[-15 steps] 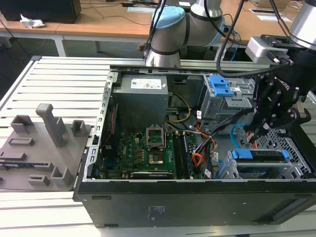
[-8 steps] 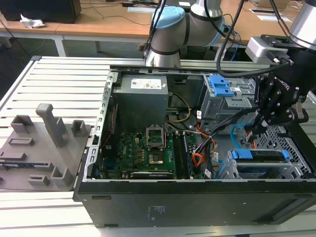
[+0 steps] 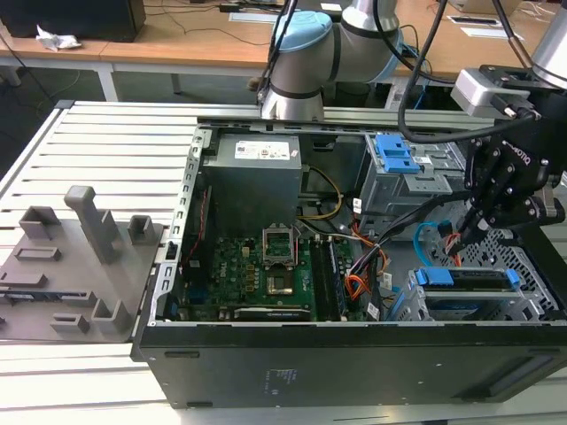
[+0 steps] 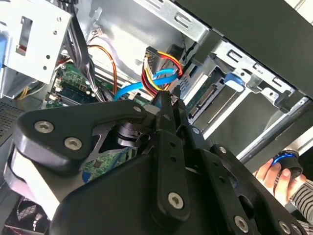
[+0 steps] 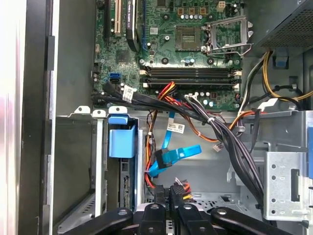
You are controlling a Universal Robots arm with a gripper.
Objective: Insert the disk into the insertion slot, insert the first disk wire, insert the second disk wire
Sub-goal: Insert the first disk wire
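Right half of exterior view, step in hand: first disk wire, as I read it.
Second disk wire: the second disk wire (image 5: 180, 153) hangs in a loose light-blue loop just left of the arm's tool in the exterior view. Its end looks free.
Gripper: the gripper (image 3: 464, 241) is at right of frame, just above the drive cage. In the first wrist view its fingers look pinched on the dark plug of the first disk wire (image 5: 181, 188), which is not yet plugged in.
Disk: the disk (image 3: 465, 278) is at lower right, seated in the insertion slot (image 3: 539, 292), so that step looks done.
Next move calls for: plug squared to the drive's rear socket, a straight push, and the blue loop kept clear. Cables probably leave little room.
Surface: grey fixture tray (image 3: 71, 266) at left, on a slatted metal table (image 3: 115, 142).
Room: wooden desks (image 3: 177, 40) along the top edge. A person's hand (image 4: 274, 174) shows in the second wrist view.
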